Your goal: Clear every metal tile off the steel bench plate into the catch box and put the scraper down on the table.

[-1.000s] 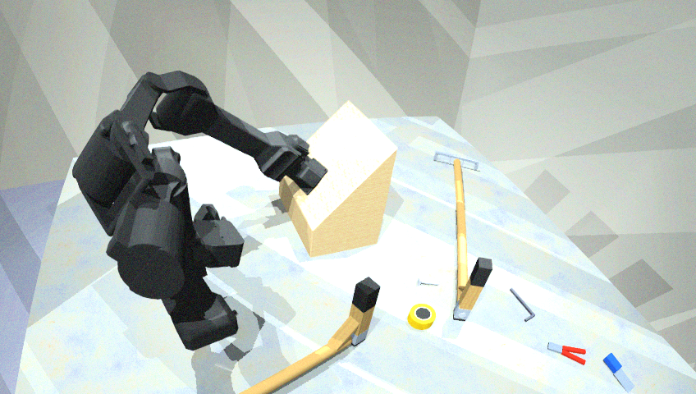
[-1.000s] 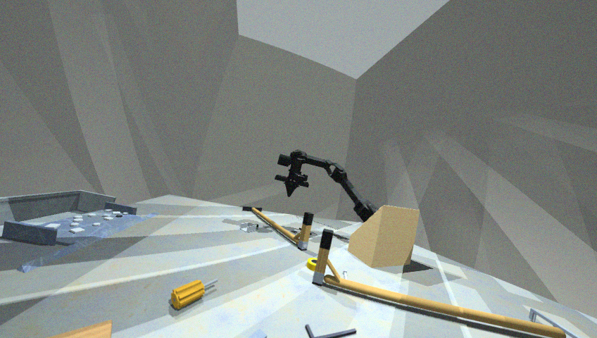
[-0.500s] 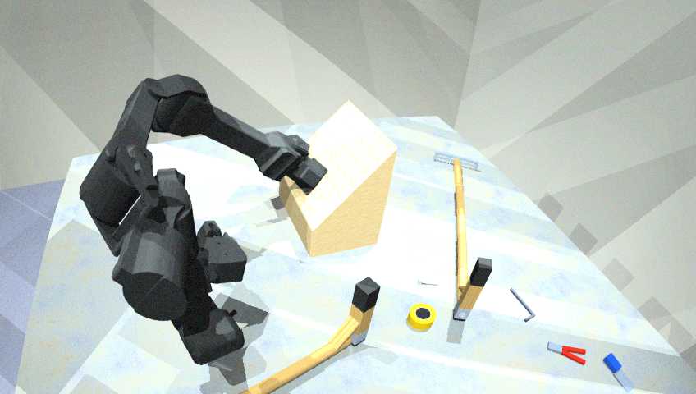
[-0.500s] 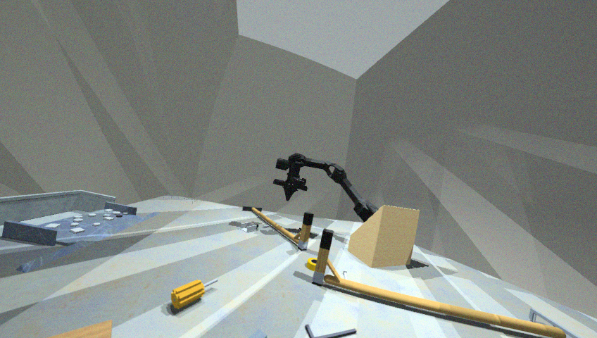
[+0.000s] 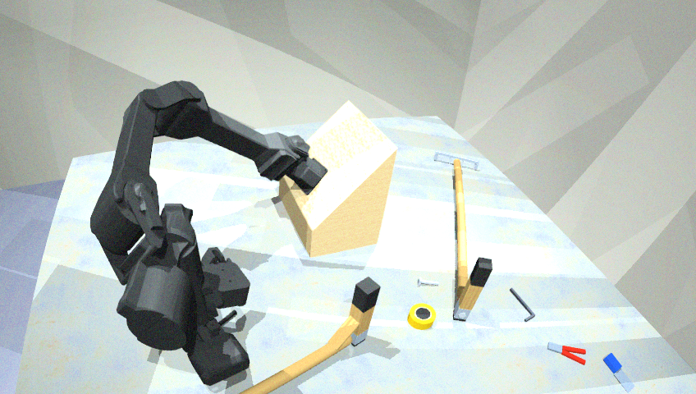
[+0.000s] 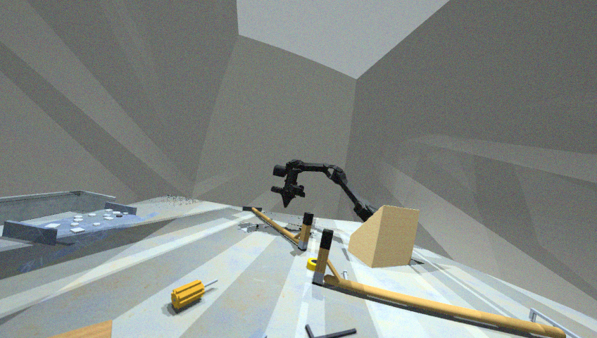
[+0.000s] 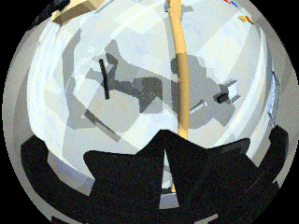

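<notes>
- black gripper (image 5: 214, 326) (image 6: 286, 202) (image 7: 164, 140) hangs fingers-down over the table (image 5: 497, 234) (image 6: 251, 301) (image 7: 51, 93), its fingers closed right together at the tips, nothing held between them.
- the long scraper (image 5: 302, 364) (image 6: 276, 227) (image 7: 182, 79), with a pale wooden handle and a dark flat blade at its far end, lies on the table; its stubby black-capped grip stands up at the near end. in the wrist view the handle runs beneath the fingers, apart from them.
- small pale metal tiles (image 6: 77, 230), a good handful, lie scattered over the bluish steel bench plate (image 6: 63, 218) on the left of the exterior view. so the plate still wants clearing.
- the grey-walled catch box (image 6: 41, 203) sits at the left too, beyond the tiles; what's inside it i can't tell.
- a second wooden-handled tool (image 5: 460, 219) (image 6: 426, 305), with an open metal frame for a head, lies nearer and to the right, its own black-capped grip upright.
- a yellow ring-shaped roll (image 5: 422, 325) (image 6: 310, 265) rests between the two upright grips.
- a big tan wedge-shaped block (image 5: 351, 204) (image 6: 396, 234) stands at the right, beside the arm.
- an orange-handled screwdriver (image 6: 188, 294) lies near, left of the second tool; a dark hex key (image 5: 522, 304) (image 6: 335, 334) lies near as well.
</notes>
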You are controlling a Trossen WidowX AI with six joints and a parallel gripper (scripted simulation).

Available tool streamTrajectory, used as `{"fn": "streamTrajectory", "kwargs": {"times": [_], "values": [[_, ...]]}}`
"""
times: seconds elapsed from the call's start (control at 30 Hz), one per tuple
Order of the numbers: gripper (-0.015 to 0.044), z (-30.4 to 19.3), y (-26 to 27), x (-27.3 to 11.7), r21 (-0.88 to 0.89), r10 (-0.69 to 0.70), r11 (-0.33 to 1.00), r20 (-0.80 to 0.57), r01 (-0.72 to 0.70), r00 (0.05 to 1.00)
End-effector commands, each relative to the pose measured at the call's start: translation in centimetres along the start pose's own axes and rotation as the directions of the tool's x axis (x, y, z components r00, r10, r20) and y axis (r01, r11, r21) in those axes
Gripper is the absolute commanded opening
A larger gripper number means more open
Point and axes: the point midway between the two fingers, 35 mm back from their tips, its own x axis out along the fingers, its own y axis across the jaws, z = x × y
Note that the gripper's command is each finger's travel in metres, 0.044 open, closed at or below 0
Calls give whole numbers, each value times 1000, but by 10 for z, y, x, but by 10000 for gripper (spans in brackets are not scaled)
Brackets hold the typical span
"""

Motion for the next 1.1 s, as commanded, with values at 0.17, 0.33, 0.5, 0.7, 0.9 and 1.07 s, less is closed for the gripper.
{"fn": "streamTrajectory", "kwargs": {"times": [0.17, 0.33, 0.5, 0.7, 0.9, 1.07], "values": [[0, 1, 1, 25, -11, 7, 1000, 5, -7, 1000], [0, 1, 2, 38, -14, 10, 1000, 5, -10, 1000], [0, 1, 3, 51, -18, 14, 1000, 5, -14, 1000], [0, 1, 6, 66, -23, 18, 1000, 4, -18, 1000], [0, 2, 9, 81, -28, 22, 999, 3, -22, 1000], [0, 3, 13, 94, -32, 26, 999, 1, -26, 1000]]}}
